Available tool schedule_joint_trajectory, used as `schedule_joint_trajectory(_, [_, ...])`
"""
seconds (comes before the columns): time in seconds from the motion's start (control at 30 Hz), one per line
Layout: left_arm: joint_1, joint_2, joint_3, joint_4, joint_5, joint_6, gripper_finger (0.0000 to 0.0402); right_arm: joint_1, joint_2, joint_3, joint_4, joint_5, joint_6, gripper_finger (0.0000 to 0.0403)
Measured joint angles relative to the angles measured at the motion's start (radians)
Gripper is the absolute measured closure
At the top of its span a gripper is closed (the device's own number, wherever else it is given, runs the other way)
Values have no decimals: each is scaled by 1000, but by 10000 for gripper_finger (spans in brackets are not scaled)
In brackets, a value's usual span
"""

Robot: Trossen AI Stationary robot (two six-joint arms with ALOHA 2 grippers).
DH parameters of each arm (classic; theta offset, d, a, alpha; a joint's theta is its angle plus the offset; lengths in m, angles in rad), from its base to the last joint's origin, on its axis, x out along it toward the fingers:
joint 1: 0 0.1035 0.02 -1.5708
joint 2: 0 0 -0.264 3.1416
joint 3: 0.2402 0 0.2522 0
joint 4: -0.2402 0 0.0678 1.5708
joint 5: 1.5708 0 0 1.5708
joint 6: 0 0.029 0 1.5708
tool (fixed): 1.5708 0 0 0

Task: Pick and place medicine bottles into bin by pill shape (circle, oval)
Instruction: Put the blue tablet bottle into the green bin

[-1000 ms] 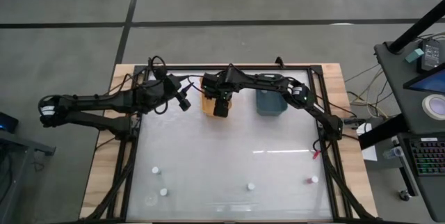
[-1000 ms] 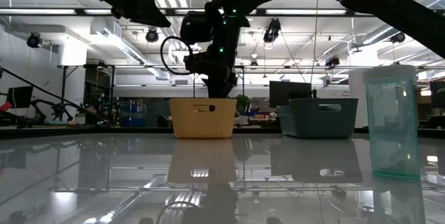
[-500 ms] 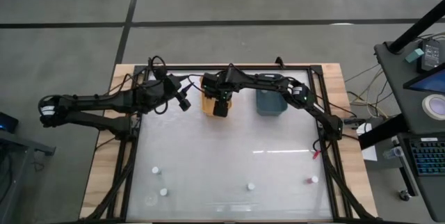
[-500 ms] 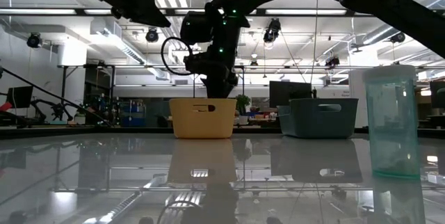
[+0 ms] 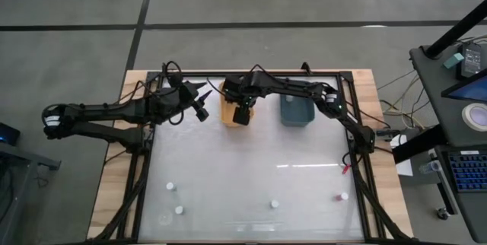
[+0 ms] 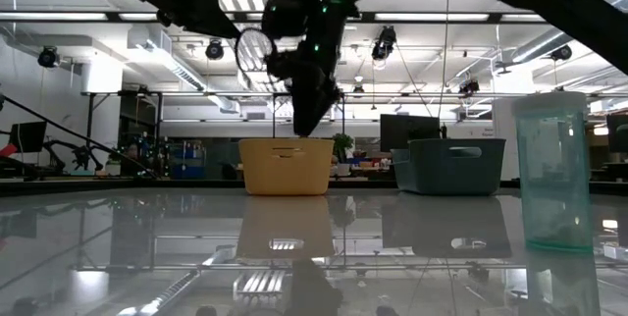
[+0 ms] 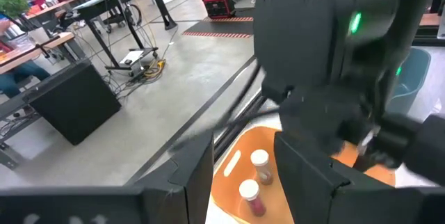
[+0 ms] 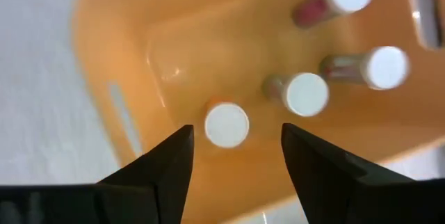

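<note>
White-capped bottle (image 8: pixel 227 125) in orange bin (image 8: pixel 132 57), below right gripper's (image 8: pixel 236 156) open, empty fingers.

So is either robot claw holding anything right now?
No. The right gripper hangs open above white-capped bottles in the orange plastic bin; the left gripper shows nothing held.

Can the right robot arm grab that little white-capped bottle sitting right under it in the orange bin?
Probably yes. The right hand hangs open above the orange plastic bin, and the small white-capped bottle stands between its fingers with nothing covering it.
</note>
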Motion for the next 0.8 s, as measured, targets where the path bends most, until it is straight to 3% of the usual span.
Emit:
schedule_joint_trajectory(0.4, [-1,0,0,0,0,0,266,84,-160,-39,-101,-1,60,193])
schedule_joint_trajectory(0.57, [-1,0,0,0,0,-1,266,140,-247,-142,-74,-1,102,193])
schedule_joint_trajectory(0.8, [-1,0,0,0,0,-3,266,228,-405,-386,54,0,179,193])
